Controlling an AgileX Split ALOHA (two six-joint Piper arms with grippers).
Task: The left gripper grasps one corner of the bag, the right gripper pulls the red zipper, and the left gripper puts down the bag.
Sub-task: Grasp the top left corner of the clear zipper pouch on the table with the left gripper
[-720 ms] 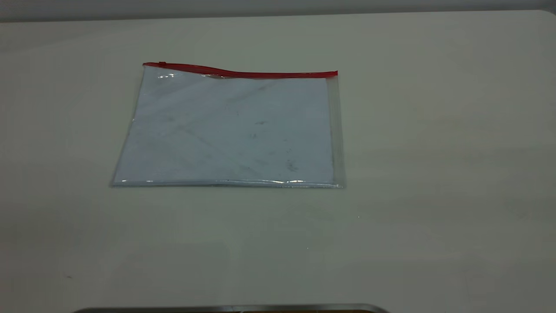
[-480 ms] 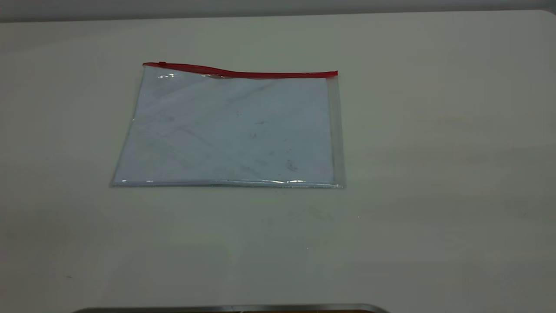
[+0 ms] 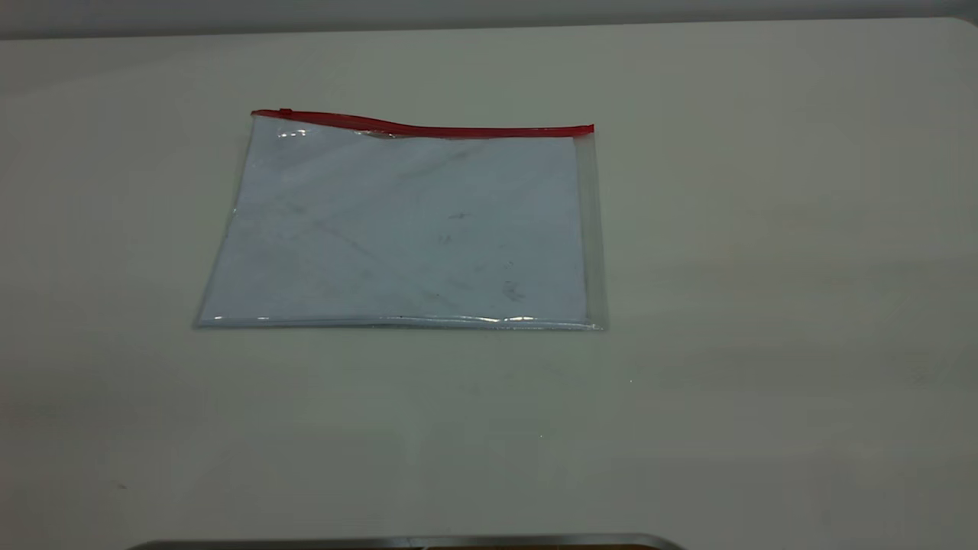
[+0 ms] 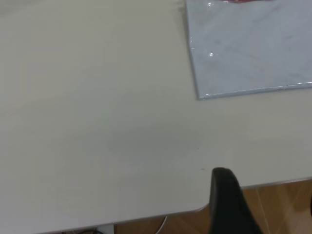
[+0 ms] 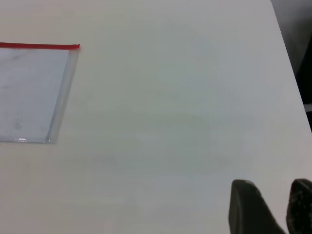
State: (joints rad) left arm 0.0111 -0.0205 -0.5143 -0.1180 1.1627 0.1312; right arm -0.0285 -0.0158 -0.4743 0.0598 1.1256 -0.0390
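On the table the bag lies flat, well apart from left claw and right claw, both parted.

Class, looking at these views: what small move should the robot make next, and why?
Probably bring the left gripper toward the bag corner where the red zipper ends. The bag lies flat and untouched on the table; both grippers hang well clear of it.
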